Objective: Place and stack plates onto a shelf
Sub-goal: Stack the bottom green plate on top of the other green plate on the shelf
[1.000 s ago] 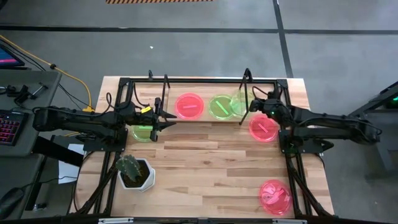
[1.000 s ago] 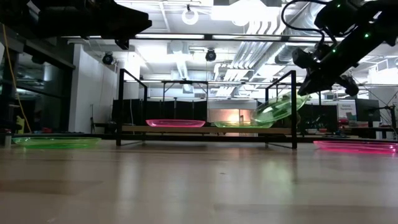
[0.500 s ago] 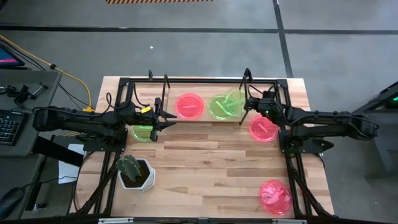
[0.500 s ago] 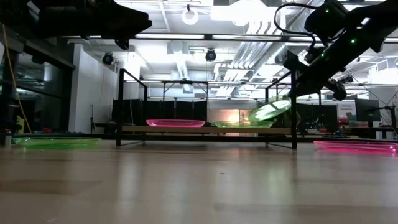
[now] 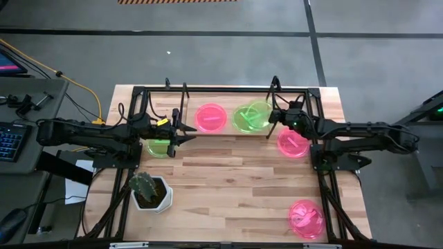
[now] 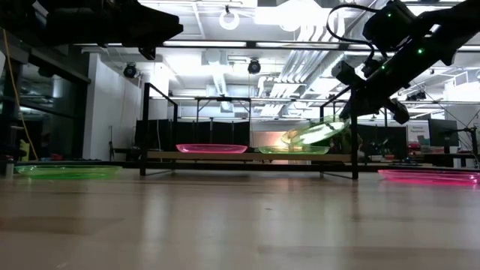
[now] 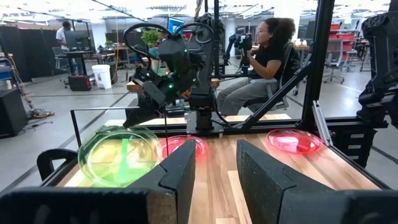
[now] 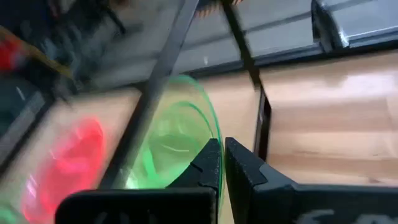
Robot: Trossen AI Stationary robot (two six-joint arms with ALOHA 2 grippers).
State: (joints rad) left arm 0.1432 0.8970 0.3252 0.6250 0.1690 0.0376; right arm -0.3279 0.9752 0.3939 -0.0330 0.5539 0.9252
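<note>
Green plate (image 7: 119, 155) tilted, held by far right gripper (image 7: 138, 116), two pink plates (image 7: 294, 140) flat, seated person (image 7: 258, 68) behind

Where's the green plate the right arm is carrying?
The held green plate hangs tilted in the right gripper, overlapping the green plate on the shelf, right of the pink plate.

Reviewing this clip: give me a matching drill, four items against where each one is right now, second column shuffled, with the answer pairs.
Items
1. pink plate
2. tilted green plate
3. cactus pot
4. left pincer

Places
A. on the table's near left part
B. lying flat on the shelf, left of the green ones
C. held by the right pincer over the flat green plate
D. off the shelf's left end, beside a green plate on the table

Pairs: 1-B, 2-C, 3-A, 4-D
</note>
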